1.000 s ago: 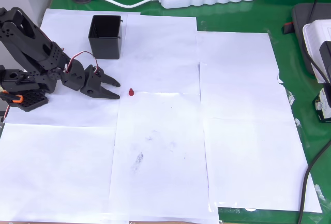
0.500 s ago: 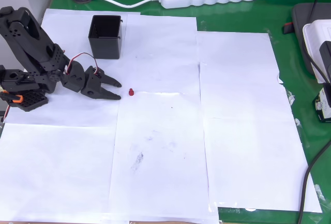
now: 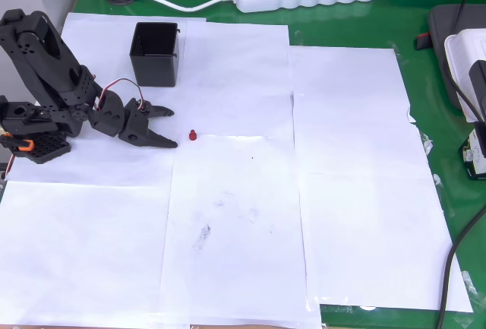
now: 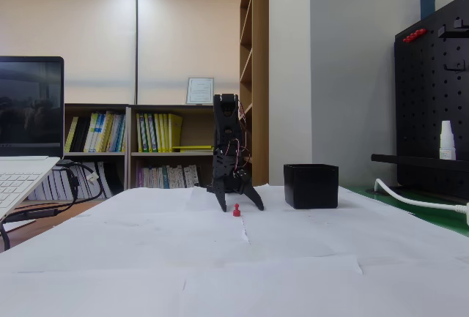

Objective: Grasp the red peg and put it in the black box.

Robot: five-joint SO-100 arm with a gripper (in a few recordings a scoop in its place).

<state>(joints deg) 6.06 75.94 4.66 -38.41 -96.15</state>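
Office — bookshelves (image 4: 132, 148), pegboard (image 4: 432, 97)

Bright ceiling light, sharp, soft shadows

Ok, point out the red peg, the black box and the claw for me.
red peg (image 3: 193, 135), overhead view, on its top.
black box (image 3: 157, 73), overhead view, on its front wall.
claw (image 3: 170, 125), overhead view, midway between the open fingertips.

Red peg (image 4: 237, 211) between spread pincer (image 4: 237, 202) fingers.
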